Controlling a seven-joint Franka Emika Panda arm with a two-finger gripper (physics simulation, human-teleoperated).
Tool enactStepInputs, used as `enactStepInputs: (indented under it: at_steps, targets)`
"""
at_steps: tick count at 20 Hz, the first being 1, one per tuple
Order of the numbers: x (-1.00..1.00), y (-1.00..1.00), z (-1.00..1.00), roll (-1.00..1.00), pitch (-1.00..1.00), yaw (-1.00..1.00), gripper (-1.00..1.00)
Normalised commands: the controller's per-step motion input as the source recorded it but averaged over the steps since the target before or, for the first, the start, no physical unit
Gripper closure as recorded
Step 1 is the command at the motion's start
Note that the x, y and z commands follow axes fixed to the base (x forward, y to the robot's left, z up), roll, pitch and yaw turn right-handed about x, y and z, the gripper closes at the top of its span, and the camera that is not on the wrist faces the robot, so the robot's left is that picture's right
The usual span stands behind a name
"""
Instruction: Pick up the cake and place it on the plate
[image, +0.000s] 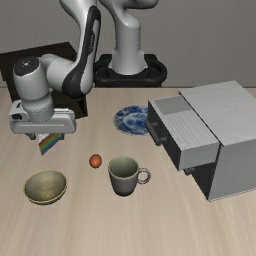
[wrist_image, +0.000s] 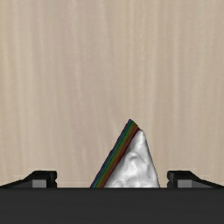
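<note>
In the exterior view, our claw (image: 45, 132) hangs low over the cake (image: 48, 146), a rainbow-layered wedge on the wooden counter (image: 100, 215) toward the exterior view's left. The blue patterned plate (image: 130, 120) lies well apart from it, just beside a grey cabinet (image: 225, 125) whose drawer (image: 178, 132) stands pulled out. Nearer the front sit a small orange ball (image: 95, 160), a mug (image: 125, 176) and a bowl (image: 46, 187).

In the wrist view, the cake (wrist_image: 133, 164) stands between our fingertips (wrist_image: 39, 179), white icing on one face and coloured layers along its edge. Our claw (wrist_image: 115, 178) is spread wide, a gap showing on each side of the wedge.
</note>
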Motion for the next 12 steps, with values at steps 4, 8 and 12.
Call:
enactStepInputs:
  at_steps: [4,8,12]
  targets:
    - [-0.25,-0.25,0.0,0.0,0.0,0.0,1.0]
    - [0.0,0.0,0.0,0.0,0.0,0.0,1.0]
    - [0.0,0.0,0.25,0.0,0.0,0.0,1.0]
